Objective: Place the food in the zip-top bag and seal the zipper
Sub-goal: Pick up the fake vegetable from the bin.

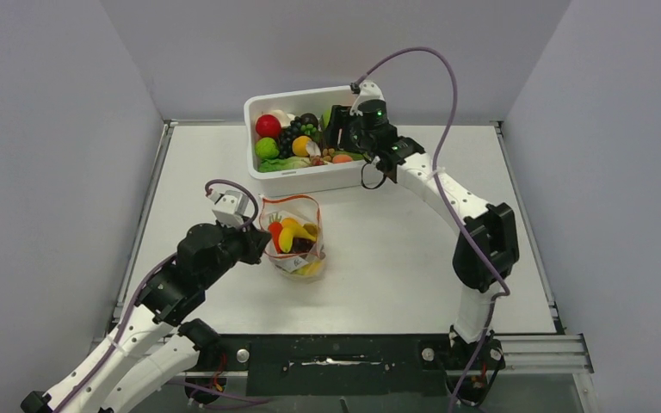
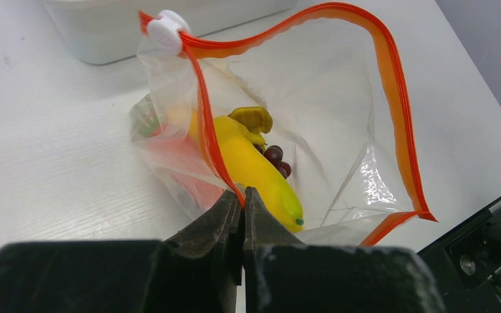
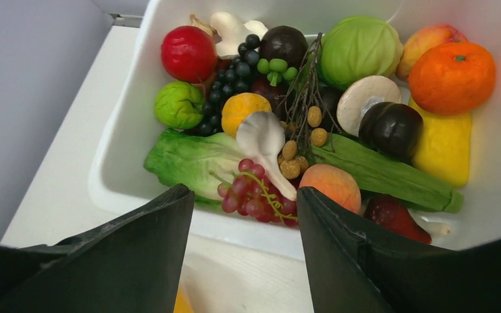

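L claw [image 2: 242, 193] pinches zipper [image 2: 394, 98] of zip-top bag [image 2: 313, 111], banana [image 2: 254, 169] inside. R claw [image 3: 242, 191] open, empty, over white tub [image 3: 127, 130] w/ red grapes [image 3: 254, 199].

Clear glossy plastic bag [image 2: 339, 98]

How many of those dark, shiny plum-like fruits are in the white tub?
2. One dark plum sits at the back beside the green cabbage; the other dark plum lies right of the beige mushroom cap. More may be buried under the pile.
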Robot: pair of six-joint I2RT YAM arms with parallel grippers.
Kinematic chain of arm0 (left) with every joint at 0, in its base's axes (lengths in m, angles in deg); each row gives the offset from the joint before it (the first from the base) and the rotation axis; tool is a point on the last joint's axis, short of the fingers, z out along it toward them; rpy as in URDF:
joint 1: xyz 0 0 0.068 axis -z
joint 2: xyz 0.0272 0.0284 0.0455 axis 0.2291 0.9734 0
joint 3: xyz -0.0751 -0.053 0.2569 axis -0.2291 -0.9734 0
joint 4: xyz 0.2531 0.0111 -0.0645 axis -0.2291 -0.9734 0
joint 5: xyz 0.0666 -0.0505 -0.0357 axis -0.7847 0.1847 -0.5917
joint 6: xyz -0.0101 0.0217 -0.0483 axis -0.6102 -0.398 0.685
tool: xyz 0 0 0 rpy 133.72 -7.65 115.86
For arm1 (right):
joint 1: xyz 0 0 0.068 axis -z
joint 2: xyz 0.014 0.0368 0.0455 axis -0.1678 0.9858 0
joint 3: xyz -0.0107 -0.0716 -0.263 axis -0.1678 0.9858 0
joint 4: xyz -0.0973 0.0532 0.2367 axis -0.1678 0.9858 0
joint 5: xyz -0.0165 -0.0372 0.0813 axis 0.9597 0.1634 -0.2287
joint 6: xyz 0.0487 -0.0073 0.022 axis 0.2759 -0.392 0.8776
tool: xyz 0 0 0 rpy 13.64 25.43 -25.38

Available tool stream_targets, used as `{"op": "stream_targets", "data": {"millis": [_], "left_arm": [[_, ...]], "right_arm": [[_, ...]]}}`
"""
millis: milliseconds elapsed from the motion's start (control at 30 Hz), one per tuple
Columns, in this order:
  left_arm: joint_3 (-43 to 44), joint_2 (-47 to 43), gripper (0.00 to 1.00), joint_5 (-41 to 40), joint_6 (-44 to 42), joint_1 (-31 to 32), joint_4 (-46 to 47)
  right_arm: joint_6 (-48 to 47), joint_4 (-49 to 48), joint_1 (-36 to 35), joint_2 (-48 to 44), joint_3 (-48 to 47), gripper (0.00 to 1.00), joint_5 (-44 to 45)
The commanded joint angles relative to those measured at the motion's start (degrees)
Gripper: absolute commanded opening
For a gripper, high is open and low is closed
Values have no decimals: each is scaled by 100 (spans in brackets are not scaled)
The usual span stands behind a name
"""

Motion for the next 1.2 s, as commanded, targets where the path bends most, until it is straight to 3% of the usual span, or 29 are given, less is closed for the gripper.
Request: {"op": "stream_targets", "data": {"millis": [0,167,567,1167], "left_arm": [[-63,-88,0,228,-188,-28,615],[-69,-46,0,551,-191,-69,687],[-167,-243,0,1014,-182,-413,920],[-167,-133,0,1099,-213,-539,884]], "right_arm": [[-116,-93,-8,683,-786,60,41],[71,-112,2,1518,-1642,59,-192],[205,-468,62,2683,-2530,51,-388],[525,-459,180,3072,-2395,56,-1211]]}}
